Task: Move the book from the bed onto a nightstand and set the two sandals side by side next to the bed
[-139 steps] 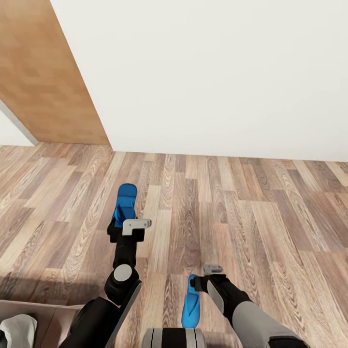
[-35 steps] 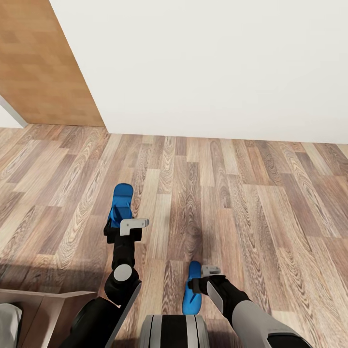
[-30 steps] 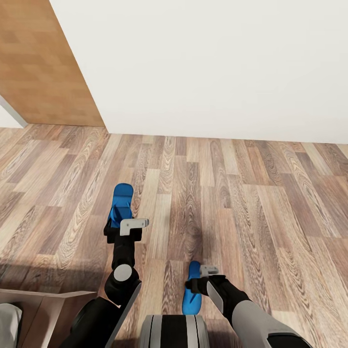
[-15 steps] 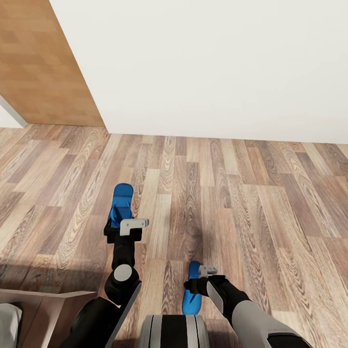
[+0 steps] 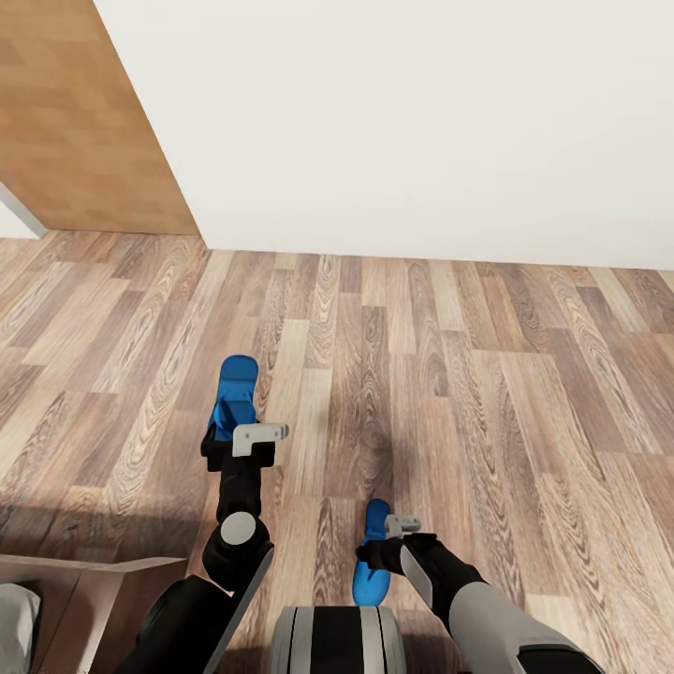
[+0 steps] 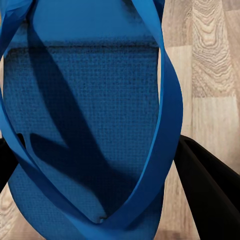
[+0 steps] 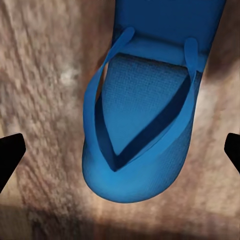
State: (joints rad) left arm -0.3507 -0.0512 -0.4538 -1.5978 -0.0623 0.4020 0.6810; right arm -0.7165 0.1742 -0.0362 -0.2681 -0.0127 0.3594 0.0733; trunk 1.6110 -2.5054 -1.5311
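Since earlier, camera shifted slightly; left sandal moved back with its gripper, right one unmoved. Left sandal [image 5: 234,398]: left gripper [image 5: 245,442] clasps it. Right sandal [image 5: 373,557]: right gripper [image 5: 393,534] wide, astride. Likely light, floppy; grip sole edges.

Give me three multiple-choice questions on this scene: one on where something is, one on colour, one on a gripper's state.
1. Where does the far sandal lie?
A. at the left gripper
B. against the white wall
C. on the door

2. What colour are the sandals?
A. red
B. blue
C. green

3. How do the right gripper's fingers stand?
A. wide apart
B. clamped on a book
C. shut on nothing

Answers:
1 A: the far sandal sticks out just beyond the left gripper.
2 B: it and the near sandal are bright blue.
3 A: the right gripper has its fingers flanking the near sandal.
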